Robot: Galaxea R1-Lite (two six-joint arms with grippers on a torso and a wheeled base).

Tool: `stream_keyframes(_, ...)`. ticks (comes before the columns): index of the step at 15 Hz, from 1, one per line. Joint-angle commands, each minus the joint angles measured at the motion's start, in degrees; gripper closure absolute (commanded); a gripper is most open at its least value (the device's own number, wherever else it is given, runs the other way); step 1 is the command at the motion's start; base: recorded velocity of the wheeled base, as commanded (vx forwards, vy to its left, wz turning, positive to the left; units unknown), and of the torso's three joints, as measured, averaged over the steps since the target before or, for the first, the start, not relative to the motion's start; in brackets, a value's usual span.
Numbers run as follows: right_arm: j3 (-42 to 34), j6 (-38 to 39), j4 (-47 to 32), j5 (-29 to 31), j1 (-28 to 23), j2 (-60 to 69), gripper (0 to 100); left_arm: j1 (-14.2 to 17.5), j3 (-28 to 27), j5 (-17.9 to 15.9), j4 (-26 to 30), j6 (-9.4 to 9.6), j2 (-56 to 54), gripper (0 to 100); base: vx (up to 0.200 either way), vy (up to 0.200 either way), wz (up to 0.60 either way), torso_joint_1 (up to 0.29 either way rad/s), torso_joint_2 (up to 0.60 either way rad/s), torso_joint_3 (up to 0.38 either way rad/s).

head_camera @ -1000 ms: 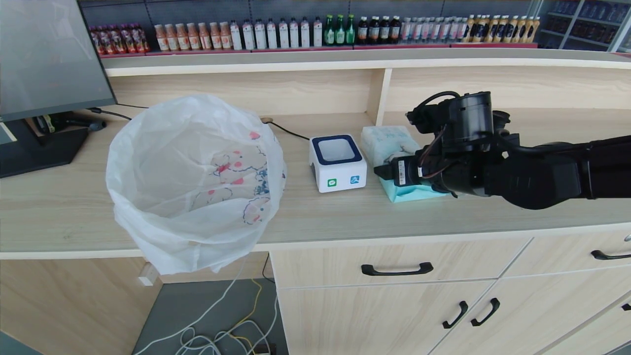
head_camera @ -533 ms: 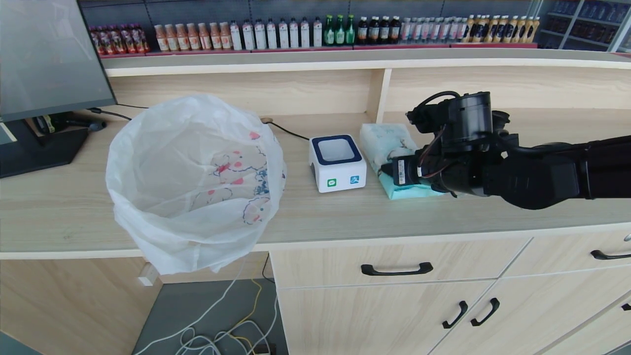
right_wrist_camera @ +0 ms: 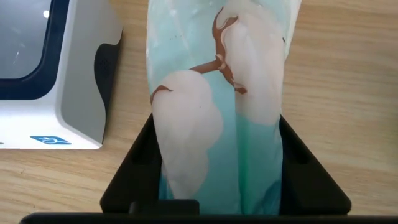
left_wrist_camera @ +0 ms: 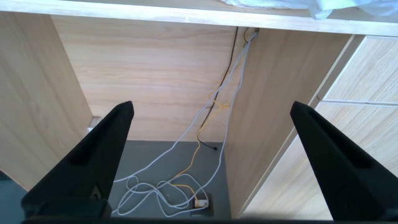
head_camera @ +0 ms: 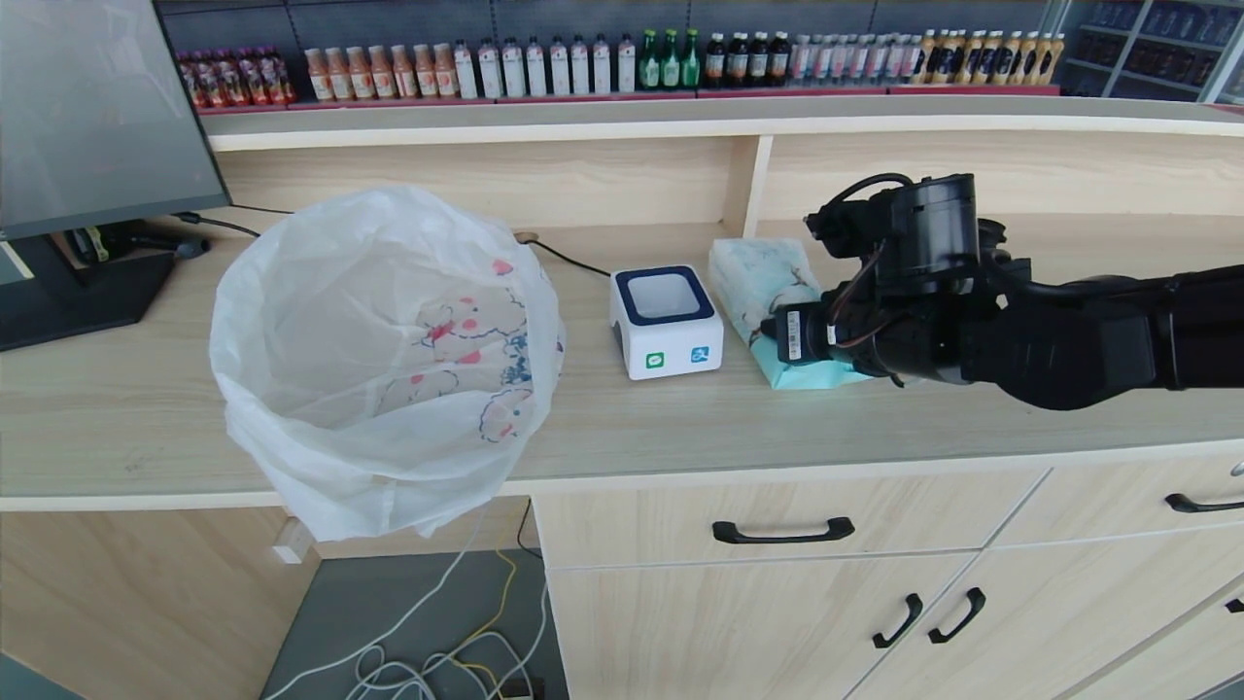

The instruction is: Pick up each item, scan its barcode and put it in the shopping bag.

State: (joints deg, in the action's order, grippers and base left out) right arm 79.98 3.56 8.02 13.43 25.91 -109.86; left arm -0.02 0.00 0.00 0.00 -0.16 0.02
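Two grippers. The left gripper (left_wrist_camera: 211, 112) hangs low in front of the open bay under the counter (head_camera: 117, 408), fingers spread wide with nothing between them and cables (left_wrist_camera: 168, 186) on the floor beneath. In the head view the right arm enters from the right edge and lies stretched roughly level over the counter, wrist aimed at frame centre. The right gripper (right_wrist_camera: 217, 168) is clamped on the tissue pack (head_camera: 758, 282), one finger pressed on each long side. The pack's far end sticks out past the fingertips toward the back wall. Can't tell if the pack is off the counter. The pack sits just right of the barcode scanner (head_camera: 666, 321), a small gap between them. The shopping bag (head_camera: 384, 360) is at left-centre, mouth open, sagging over the counter's front edge, well apart from the pack. Monitor (head_camera: 87, 107) upper left. Bottles (head_camera: 622, 58) line the top shelf.
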Motion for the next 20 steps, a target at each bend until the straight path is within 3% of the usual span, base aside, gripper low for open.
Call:
stream_keyframes(1, 0.0, 0.0, 0.2, 0.1, 0.0, 1.3, 100, 0.0, 0.0, 0.0, 0.0, -0.02, 0.0, 0, 0.000, 0.000, 0.00, 0.000, 0.00, 0.000)
stream_keyframes(12, -1.8, -0.2, 0.1, 2.7, 3.7, 10.8, 100, 0.0, 0.0, 0.0, 0.0, -0.02, 0.0, 0, 0.000, 0.000, 0.00, 0.000, 0.00, 0.000)
stream_keyframes(20, -17.9, 0.3, 0.5, 2.9, 5.6, 27.2, 100, -0.1, 0.0, 0.0, 0.0, -0.02, 0.0, 0, 0.000, 0.000, 0.00, 0.000, 0.00, 0.000)
